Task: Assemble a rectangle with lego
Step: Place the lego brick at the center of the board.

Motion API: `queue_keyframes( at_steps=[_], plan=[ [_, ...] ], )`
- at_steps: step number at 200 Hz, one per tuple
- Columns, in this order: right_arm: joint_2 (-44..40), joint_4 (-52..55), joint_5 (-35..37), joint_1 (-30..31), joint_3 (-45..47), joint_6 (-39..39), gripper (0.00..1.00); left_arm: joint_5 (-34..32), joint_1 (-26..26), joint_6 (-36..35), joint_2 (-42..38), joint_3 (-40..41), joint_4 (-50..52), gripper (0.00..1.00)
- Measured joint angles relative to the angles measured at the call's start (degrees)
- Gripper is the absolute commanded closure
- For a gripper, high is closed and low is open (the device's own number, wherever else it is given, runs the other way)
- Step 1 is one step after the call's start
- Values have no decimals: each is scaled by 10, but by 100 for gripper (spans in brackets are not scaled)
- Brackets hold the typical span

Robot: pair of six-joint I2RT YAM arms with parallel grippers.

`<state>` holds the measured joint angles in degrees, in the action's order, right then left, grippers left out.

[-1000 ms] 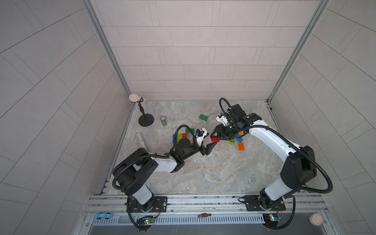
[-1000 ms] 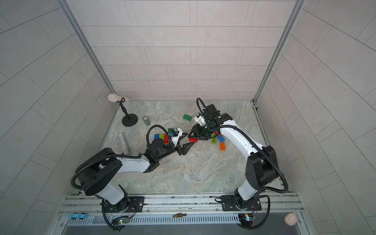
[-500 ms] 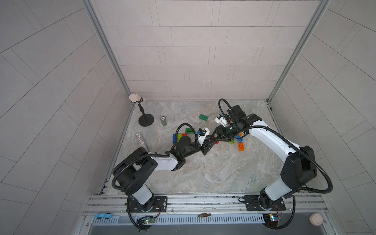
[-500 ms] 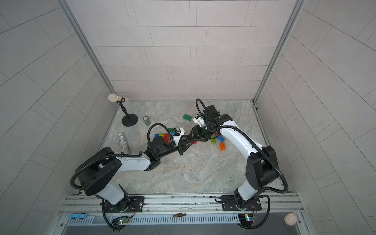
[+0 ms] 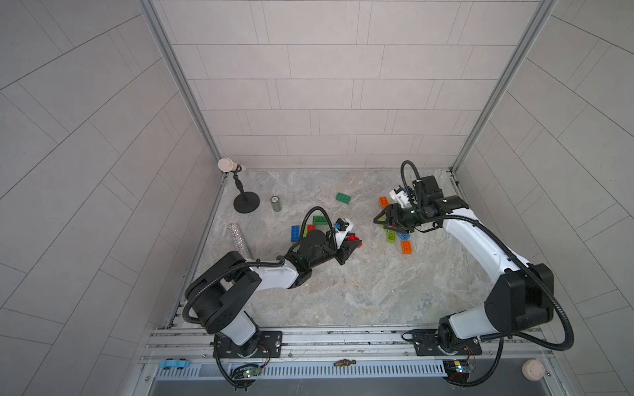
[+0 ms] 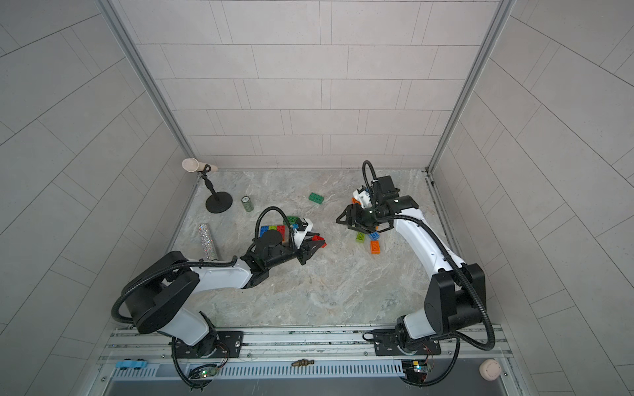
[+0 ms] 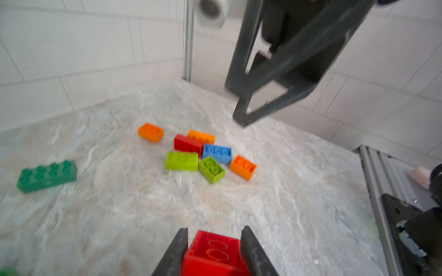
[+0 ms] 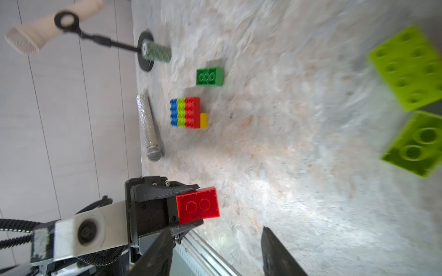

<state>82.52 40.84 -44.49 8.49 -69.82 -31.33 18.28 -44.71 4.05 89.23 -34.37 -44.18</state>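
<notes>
Now the left claw [image 7: 214,233] grips the red brick [image 7: 212,253] by its end, it seems (right claw [image 8: 216,230] open, empty); pressed onto the built block [image 8: 187,112] on the worktop [image 8: 287,167], it may twist out.

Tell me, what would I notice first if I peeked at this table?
The left gripper pinches a red brick over the middle of the marble table. By that arm lies a striped patch of blue, lime, red and yellow bricks, and the open right gripper hangs near a loose pile of orange, lime, blue and red ones.
</notes>
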Motion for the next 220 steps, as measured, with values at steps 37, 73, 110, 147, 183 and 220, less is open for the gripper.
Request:
queue_keyframes(
  at_steps=[37, 73, 110, 147, 183, 220],
  plan=[
    [-5, 13, 129, -12, 23, 6, 40, -65, -10, -30, 20, -159, 325, 82],
    [-6, 24, 241, -12, 38, 11, 40, -133, -35, -55, 116, -350, 589, 81],
    [-6, 24, 285, -6, 44, 13, 41, -174, -72, -75, 227, -421, 760, 78],
    [-6, 22, 300, 9, 48, 18, 41, -191, -85, -77, 239, -447, 812, 57],
    [-2, 23, 312, 33, 49, 27, 41, -203, -86, -82, 260, -452, 831, 38],
    [18, 23, 320, 53, 49, 33, 41, -211, -86, -81, 261, -460, 831, 32]
  ],
)
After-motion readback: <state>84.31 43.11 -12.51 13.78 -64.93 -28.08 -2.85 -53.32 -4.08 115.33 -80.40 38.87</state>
